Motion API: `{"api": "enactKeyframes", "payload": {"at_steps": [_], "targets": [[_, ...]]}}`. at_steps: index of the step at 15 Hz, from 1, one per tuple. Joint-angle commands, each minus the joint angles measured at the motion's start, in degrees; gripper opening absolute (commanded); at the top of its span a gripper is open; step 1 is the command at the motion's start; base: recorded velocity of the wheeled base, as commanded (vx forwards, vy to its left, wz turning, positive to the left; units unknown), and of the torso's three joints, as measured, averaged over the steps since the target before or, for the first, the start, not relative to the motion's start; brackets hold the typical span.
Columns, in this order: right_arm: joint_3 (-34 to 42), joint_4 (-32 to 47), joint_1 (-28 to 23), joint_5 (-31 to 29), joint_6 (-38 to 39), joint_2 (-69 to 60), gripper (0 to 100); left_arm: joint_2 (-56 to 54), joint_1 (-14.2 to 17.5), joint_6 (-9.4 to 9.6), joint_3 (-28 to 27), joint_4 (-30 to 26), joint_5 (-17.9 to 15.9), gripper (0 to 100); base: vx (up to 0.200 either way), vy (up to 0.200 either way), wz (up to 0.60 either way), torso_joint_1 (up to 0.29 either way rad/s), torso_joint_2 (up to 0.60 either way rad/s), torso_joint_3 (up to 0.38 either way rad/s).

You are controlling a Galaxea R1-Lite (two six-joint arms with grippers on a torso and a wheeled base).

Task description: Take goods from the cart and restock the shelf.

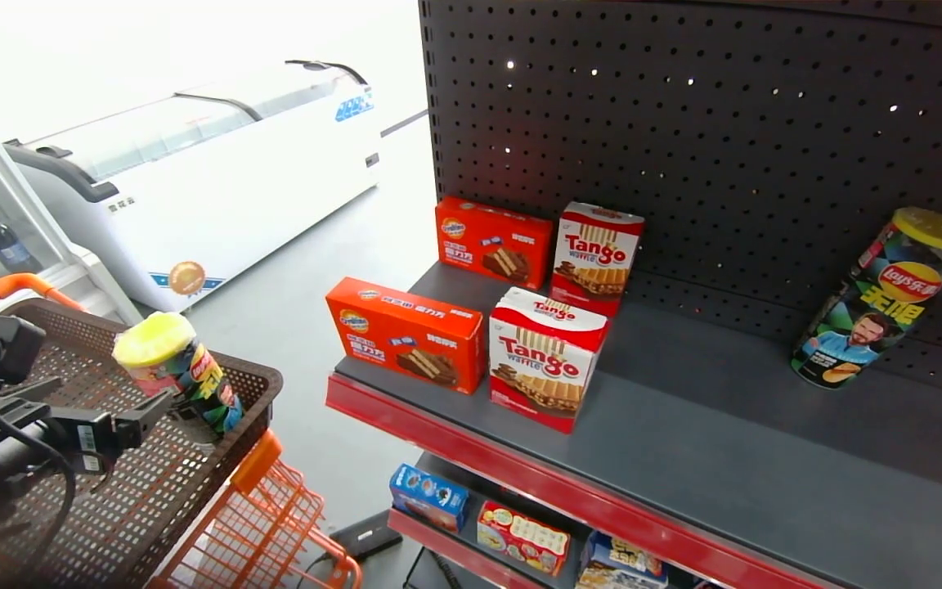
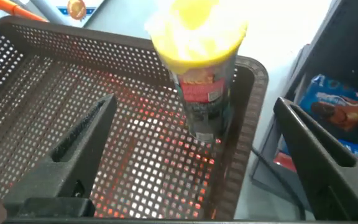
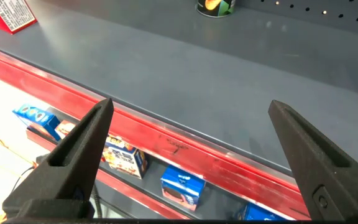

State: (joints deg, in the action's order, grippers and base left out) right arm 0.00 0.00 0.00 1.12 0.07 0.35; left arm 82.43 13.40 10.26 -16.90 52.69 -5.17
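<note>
Yellow-lidded chips can [image 1: 179, 368] stands upright inside the cart's brown basket [image 1: 258, 380], near the basket corner that is nearest to the shelf [image 1: 724, 425]. The step in hand, as I judge it, is the pick-up from the cart; nothing is lifted yet. The left pincer [image 1: 111, 397] is over the basket with its fingers spread wide, and it holds nothing. In the left wrist view the can [image 2: 201, 81] is just in front of the open left pincer [image 2: 194, 102] and lined up with the gap, but I cannot tell if a finger touches it. The next move asks, I think, for a short advance until the can's body sits between the fingers, then a firm closing on its lower half. The right pincer [image 3: 191, 106] is well apart from the basket, wide open and empty, above the shelf's red front edge.
</note>
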Motion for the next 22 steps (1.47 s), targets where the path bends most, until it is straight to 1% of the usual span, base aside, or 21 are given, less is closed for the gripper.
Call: {"api": "enactKeyframes", "payload": {"at_steps": [1, 2, 4, 5, 7, 8, 9, 11, 13, 18, 20, 21, 22], "targets": [[0.0, 0.0, 0.0, 0.02, 0.01, 0.0, 100, 9.68, -0.21, 0.19, 0.9, 6.29, 0.16, 100, 0.0, 0.0, 0.0, 0.0, 0.0, 0.0], [0.0, 0.0, 0.0, 0.02, 0.01, 0.0, 100, 11.7, -0.13, 0.28, 0.9, 8.48, 0.16, 100, 0.0, 0.0, 0.0, 0.0, 0.0, 0.0], [0.0, 0.0, 0.0, 0.02, 0.01, 0.0, 100, 16.62, -0.83, 0.11, 0.37, 15.43, 0.07, 100, 0.0, 0.0, 0.0, 0.0, 0.0, 0.0], [0.0, 0.0, 0.0, 0.02, 0.01, 0.0, 100, 17.41, -1.18, 0.19, 0.28, 16.13, 0.07, 100, 0.0, 0.0, 0.0, 0.0, 0.0, 0.0], [0.0, 0.0, 0.0, 0.02, 0.01, 0.0, 100, 23.56, -1.71, 0.19, -0.77, 21.67, 0.07, 100, 0.0, 0.0, 0.0, 0.0, 0.0, 0.0], [0.0, 0.0, 0.0, 0.02, 0.01, 0.0, 100, 24.71, -1.8, 0.19, -0.77, 22.81, 0.07, 100, 0.0, 0.0, 0.0, 0.0, 0.0, 0.0], [0.0, 0.0, 0.0, -0.07, 0.01, 0.0, 100, 27.52, -1.8, 0.11, -1.74, 25.36, 0.16, 100, 0.0, 0.0, 0.0, 0.0, 0.0, 0.0], [0.0, 0.0, 0.0, 0.02, 0.01, 0.0, 100, 29.98, -1.62, 0.11, -4.2, 26.77, 0.07, 100, 0.0, 0.0, 0.0, 0.0, 0.0, 0.0], [0.0, 0.0, 0.0, 0.02, 0.01, 0.0, 100, 32.26, -1.36, 0.11, -7.19, 26.68, 0.07, 100, 0.0, 0.0, 0.0, 0.0, 0.0, 0.0], [0.0, 0.0, 0.0, -0.07, 0.01, 0.0, 100, 35.78, -1.36, 0.02, -10.53, 26.85, 0.07, 100, 0.0, 0.0, 0.0, 0.0, 0.0, 0.0], [0.0, 0.0, 0.0, 0.02, 0.01, 0.0, 100, 38.5, -1.62, -0.95, -12.55, 27.64, 0.25, 100, 0.0, 0.0, 0.0, 0.0, 0.0, 0.0], [0.0, 0.0, 0.0, 0.02, 0.01, 0.0, 100, 39.21, -1.71, -1.56, -13.87, 27.82, 0.16, 0, 0.0, 0.0, 0.0, 0.0, 0.0, 0.0], [0.0, 0.0, 0.0, 0.02, 0.01, 0.0, 100, 39.65, -1.71, -1.48, -14.13, 27.64, 0.16, 0, 0.0, 0.0, 0.0, 0.0, 0.0, 0.0]]}}
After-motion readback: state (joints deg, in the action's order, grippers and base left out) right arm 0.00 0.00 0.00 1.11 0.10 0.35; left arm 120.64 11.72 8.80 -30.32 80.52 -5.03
